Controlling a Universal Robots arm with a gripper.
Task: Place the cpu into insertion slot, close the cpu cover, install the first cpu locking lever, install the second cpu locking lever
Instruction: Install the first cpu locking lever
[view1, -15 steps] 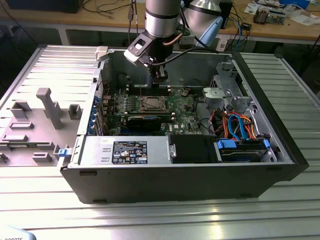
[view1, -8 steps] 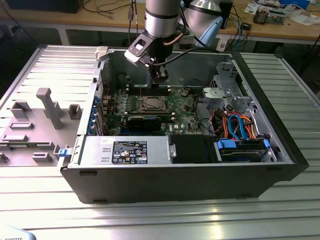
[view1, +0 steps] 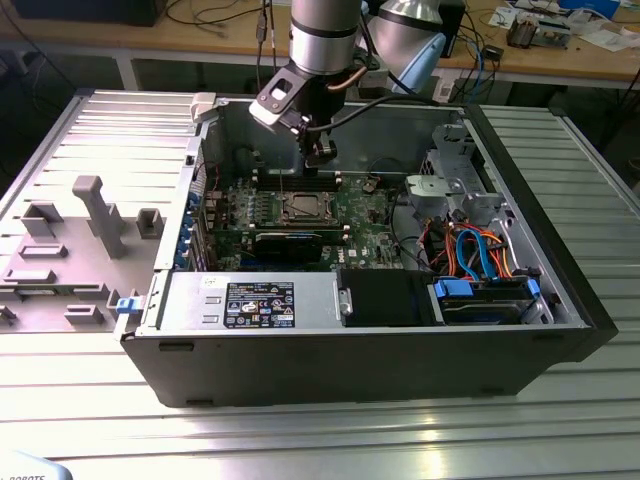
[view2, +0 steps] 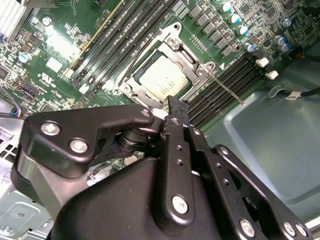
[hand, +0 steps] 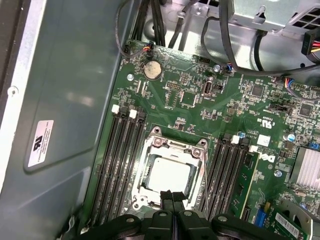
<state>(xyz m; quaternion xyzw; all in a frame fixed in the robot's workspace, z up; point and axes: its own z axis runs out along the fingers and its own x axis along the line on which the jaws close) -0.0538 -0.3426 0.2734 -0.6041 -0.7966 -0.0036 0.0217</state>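
Fingers (hand: 166, 198) pressed together, nothing gripped. The tips are poised several centimetres above the edge of the cpu cover (hand: 172, 149), which lies flat around the cpu (hand: 170, 175) seated in the insertion slot (view1: 290, 207). In the exterior view the slot lies at six o'clock from the fingers, on the green motherboard (view1: 365, 215) inside the open computer case (view1: 400, 350).

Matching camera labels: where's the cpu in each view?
Exterior view: cpu sits mid-motherboard, with the gripper above it.
Second wrist view: cpu lies just beyond the shut gripper tip.
First wrist view: cpu lies just beyond the gripper tip.
Shared landmark: the memory slots flanking it on both sides.
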